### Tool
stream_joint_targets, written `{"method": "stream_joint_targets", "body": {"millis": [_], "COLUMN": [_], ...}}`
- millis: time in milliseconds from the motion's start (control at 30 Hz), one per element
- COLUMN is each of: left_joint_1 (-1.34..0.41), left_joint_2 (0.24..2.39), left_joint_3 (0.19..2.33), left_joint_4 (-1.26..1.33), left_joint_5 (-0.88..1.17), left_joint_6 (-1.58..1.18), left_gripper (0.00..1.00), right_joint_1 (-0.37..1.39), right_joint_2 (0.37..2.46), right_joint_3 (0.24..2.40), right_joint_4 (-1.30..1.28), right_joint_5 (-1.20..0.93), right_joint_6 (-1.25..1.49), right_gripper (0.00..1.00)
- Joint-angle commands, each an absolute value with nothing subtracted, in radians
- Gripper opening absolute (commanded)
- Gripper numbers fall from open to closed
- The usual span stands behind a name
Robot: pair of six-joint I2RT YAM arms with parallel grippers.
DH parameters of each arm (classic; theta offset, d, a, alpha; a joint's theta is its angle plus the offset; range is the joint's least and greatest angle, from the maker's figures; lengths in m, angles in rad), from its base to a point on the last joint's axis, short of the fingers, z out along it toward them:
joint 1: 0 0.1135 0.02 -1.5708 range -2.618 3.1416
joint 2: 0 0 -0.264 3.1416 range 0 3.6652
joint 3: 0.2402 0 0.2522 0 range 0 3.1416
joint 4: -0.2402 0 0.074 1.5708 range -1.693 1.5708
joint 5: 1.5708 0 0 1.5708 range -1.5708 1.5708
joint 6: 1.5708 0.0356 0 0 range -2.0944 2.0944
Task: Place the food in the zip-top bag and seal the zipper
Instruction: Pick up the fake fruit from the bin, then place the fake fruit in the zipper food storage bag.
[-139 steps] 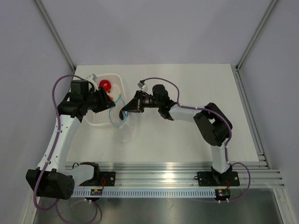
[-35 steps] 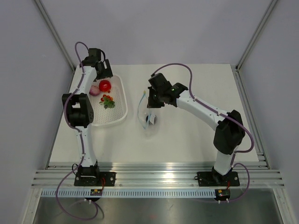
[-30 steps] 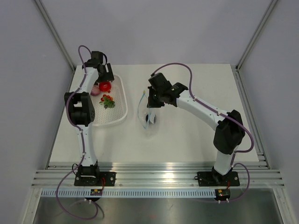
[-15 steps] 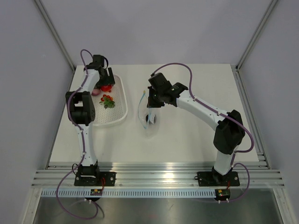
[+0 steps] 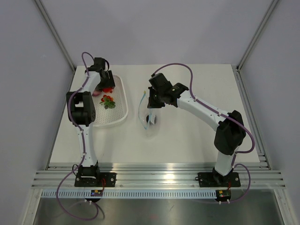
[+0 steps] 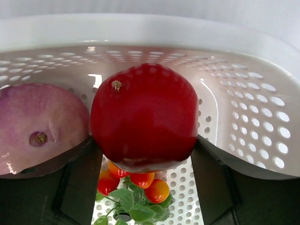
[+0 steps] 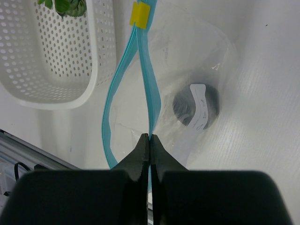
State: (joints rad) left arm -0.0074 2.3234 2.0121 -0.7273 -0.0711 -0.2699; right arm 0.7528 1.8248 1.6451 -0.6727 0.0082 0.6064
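White worktop (image 5: pixel 187 136), grey walls (image 5: pixel 154 33). Left hand (image 6: pixel 143 154) spread astride red piece (image 6: pixel 143 112) in white basket (image 6: pixel 253 122), next to pink piece (image 6: pixel 37 126) and green leafy piece (image 6: pixel 129 206). Right hand (image 7: pixel 150 138) pressed together, pinching zipper (image 7: pixel 139 35). Zip-top bag (image 7: pixel 206 56) lies on worktop just beside basket.

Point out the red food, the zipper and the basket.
red food (image 6: pixel 143 122), left wrist view, centre of its face
zipper (image 7: pixel 138 32), right wrist view, blue strip's far end
basket (image 7: pixel 101 56), right wrist view, perforated side wall

White perforated basket (image 7: pixel 56 56) on table (image 5: pixel 187 140) left; black disc w/ white label (image 7: pixel 187 108) rightward.
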Motion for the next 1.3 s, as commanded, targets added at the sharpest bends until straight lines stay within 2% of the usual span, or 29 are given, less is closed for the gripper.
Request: {"method": "stream_joint_targets", "body": {"millis": [0, 300, 533, 800, 967, 1267], "left_joint_1": [-0.011, -0.037, -0.075, -0.089, -0.187, -0.322], "left_joint_2": [2.212, 1.979, 1.738, 1.554, 1.43, 1.298], "left_joint_3": [1.945, 1.674, 1.511, 1.483, 1.431, 1.333], "left_joint_4": [-0.703, -0.644, -0.641, -0.762, -0.793, -0.661], "left_joint_5": [-0.077, -0.043, -0.006, 0.198, 0.308, 0.551], "left_joint_6": [-0.278, -0.302, -0.304, -0.219, -0.213, -0.342], "left_gripper": [0.58, 0.57, 0.57, 0.57, 0.58, 0.58], "right_joint_1": [0.764, 0.764, 0.764, 0.765, 0.767, 0.765], "right_joint_2": [1.804, 1.835, 1.936, 2.011, 2.011, 1.996], "right_joint_3": [1.661, 1.686, 1.843, 1.914, 1.913, 1.896], "right_joint_4": [-0.643, -0.635, -0.669, -0.669, -0.664, -0.663], "right_joint_5": [0.012, 0.017, 0.012, 0.005, 0.005, -0.023], "right_joint_6": [0.6, 0.604, 0.574, 0.594, 0.603, 0.612], "right_gripper": [0.0, 0.0, 0.0, 0.0, 0.0, 0.0]}}
